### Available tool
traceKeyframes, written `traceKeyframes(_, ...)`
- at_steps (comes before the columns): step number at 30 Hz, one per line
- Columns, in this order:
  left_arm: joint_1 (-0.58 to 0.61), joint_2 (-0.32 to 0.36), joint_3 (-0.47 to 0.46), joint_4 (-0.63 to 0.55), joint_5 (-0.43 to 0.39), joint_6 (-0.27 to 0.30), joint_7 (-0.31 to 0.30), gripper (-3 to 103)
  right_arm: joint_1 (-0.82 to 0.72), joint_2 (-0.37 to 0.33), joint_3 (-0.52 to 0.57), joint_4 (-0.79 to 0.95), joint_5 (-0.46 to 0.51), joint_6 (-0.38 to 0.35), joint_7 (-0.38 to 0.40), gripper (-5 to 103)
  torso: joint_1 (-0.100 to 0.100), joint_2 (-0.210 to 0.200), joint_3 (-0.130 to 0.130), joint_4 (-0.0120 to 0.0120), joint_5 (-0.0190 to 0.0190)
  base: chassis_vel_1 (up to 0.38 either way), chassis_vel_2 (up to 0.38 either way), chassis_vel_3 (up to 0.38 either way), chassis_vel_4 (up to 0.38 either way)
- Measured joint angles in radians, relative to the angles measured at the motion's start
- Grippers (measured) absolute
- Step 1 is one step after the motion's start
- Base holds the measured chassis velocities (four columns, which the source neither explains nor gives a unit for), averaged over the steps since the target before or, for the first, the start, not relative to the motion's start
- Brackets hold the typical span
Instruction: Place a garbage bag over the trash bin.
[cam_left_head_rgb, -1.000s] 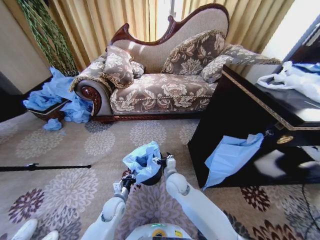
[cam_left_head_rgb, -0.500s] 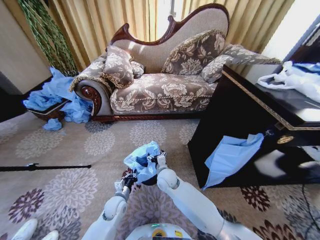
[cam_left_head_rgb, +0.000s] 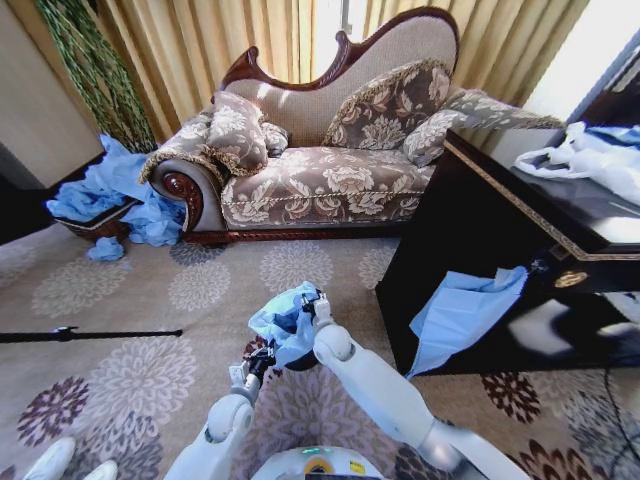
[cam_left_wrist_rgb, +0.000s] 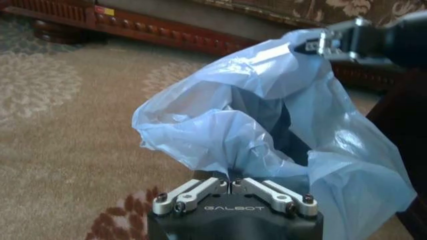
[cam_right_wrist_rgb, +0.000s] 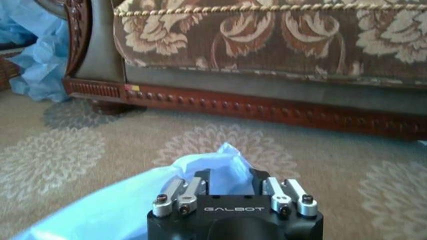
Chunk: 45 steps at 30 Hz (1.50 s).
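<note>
The bag (cam_left_head_rgb: 285, 322) is draped over the bin (cam_left_head_rgb: 305, 358) but not seated. Its rim is clamped by the left gripper (cam_left_wrist_rgb: 231, 183), and the right gripper (cam_left_head_rgb: 316, 297) is closing on it. Spreading and tucking appear to remain.

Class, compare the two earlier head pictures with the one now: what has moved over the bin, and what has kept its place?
The right pincer slid leftward along the garbage bag rim, its arm swinging across. The left pincer stayed clamped on the near edge; the trash bin and the sofa did not move.
</note>
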Motion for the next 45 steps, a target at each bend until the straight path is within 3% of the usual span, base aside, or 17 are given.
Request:
traceKeyframes(2, 0.001, 0.0, 0.0, 0.0, 0.001, 0.0, 0.004, 0, 0.007, 0.006, 0.0, -0.006, -0.002, 0.001, -0.002, 36, 0.0, 0.0, 0.0, 0.0, -0.0001, 0.0, 0.0, 0.0, 0.0)
traceKeyframes(8, -0.001, 0.001, -0.002, 0.003, 0.003, -0.001, 0.012, 0, 0.036, 0.028, 0.008, -0.044, -0.002, 0.012, -0.014, 16, 0.0, 0.0, 0.0, -0.0002, -0.0001, 0.0, 0.0, 0.0, 0.0)
traceKeyframes(10, -0.001, 0.0, -0.002, 0.003, 0.003, -0.002, 0.014, 0, 0.039, 0.031, 0.011, -0.051, -0.002, 0.018, -0.017, 16, 0.0, 0.0, 0.0, -0.0001, 0.0, 0.0, 0.0, 0.0, 0.0)
traceKeyframes(11, -0.001, 0.0, -0.002, 0.005, 0.005, -0.004, 0.016, 0, 0.044, 0.036, 0.018, -0.061, -0.005, 0.028, -0.021, 8, 0.0, 0.0, 0.0, -0.0001, 0.0, 0.0, 0.0, 0.0, 0.0)
traceKeyframes(15, 0.002, -0.002, -0.003, 0.012, 0.011, -0.009, 0.021, 0, 0.062, 0.047, 0.03, -0.07, -0.009, 0.038, -0.022, 2, 0.0, 0.0, 0.0, -0.0001, 0.0, 0.0, 0.0, 0.0, 0.0)
traceKeyframes(25, 0.006, -0.002, -0.009, 0.012, 0.016, -0.015, 0.033, 0, 0.106, 0.029, 0.004, -0.017, -0.05, 0.026, -0.029, 0, 0.0, 0.0, 0.0, -0.0001, 0.0, 0.0, 0.0, 0.0, 0.0)
traceKeyframes(34, 0.015, -0.006, -0.013, 0.008, 0.015, -0.021, 0.037, 0, 0.116, -0.007, 0.02, -0.09, -0.084, 0.025, -0.071, -2, 0.0, 0.0, 0.0, -0.0001, 0.0002, 0.0, 0.0, 0.0, 0.0)
traceKeyframes(38, 0.011, -0.007, -0.013, 0.01, 0.015, -0.021, 0.037, 0, 0.086, -0.038, 0.016, -0.038, -0.038, 0.008, -0.065, 14, 0.0, 0.0, 0.0, -0.0002, 0.0003, 0.0, 0.0, 0.0, 0.0)
traceKeyframes(40, 0.008, -0.007, -0.013, 0.013, 0.015, -0.021, 0.037, 0, 0.076, -0.047, 0.014, -0.006, -0.005, 0.003, -0.051, 14, 0.0, 0.0, 0.0, -0.0002, 0.0004, 0.0, 0.0, 0.0, 0.0)
traceKeyframes(42, 0.003, -0.01, -0.011, 0.021, 0.015, -0.021, 0.037, 0, 0.042, -0.072, 0.013, 0.117, 0.109, -0.024, -0.003, 30, 0.0, 0.0, 0.0, 0.0001, 0.0002, 0.0, 0.0, 0.0, 0.0)
traceKeyframes(43, 0.003, -0.01, -0.011, 0.021, 0.015, -0.021, 0.037, 0, 0.042, -0.072, 0.013, 0.117, 0.109, -0.024, -0.003, 30, 0.0, 0.0, 0.0, 0.0001, 0.0002, 0.0, 0.0, 0.0, 0.0)
traceKeyframes(45, 0.0, -0.011, -0.01, 0.024, 0.014, -0.021, 0.037, 0, 0.019, -0.096, 0.016, 0.189, 0.152, -0.032, 0.018, 41, 0.0, 0.0, 0.0, -0.0001, 0.0002, 0.0, 0.0, 0.0, 0.0)
